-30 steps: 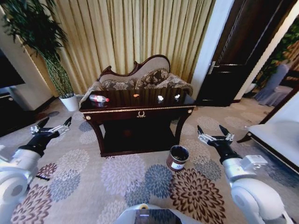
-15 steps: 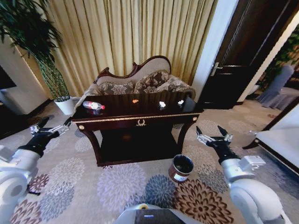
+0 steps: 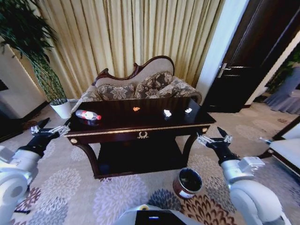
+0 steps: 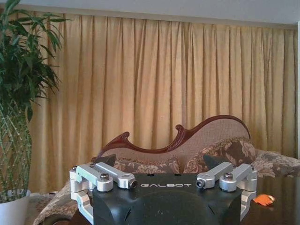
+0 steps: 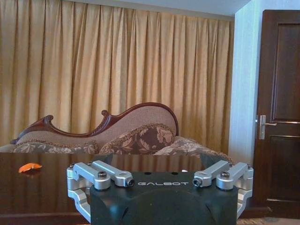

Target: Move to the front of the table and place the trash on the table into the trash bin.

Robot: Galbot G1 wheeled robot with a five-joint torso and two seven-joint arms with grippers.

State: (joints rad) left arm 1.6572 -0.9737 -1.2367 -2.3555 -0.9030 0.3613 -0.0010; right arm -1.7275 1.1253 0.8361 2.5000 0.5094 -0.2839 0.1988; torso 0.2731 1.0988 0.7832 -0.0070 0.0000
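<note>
My left pincer (image 3: 50, 129) and right pincer (image 3: 214, 137) hang released, flanking the tabletop (image 3: 117, 123). The bottle (image 3: 87, 115) lies at ten o'clock, scraps (image 3: 167, 113) at one, and the trash bin (image 3: 188, 182) on patterned carpet at four. Driving closer, I risk bumping the bin or the table's edge. Curtains and a sofa stand behind.

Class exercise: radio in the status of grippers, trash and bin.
Left gripper and right gripper open, empty, flanking dark-brown wooden table. Clear red-capped bottle on top. Copper round bin on floor, unobstructed.

Dark-brown table (image 3: 140, 129), gold trim; red-capped bottle (image 3: 88, 115); orange scrap (image 3: 136, 108).
</note>
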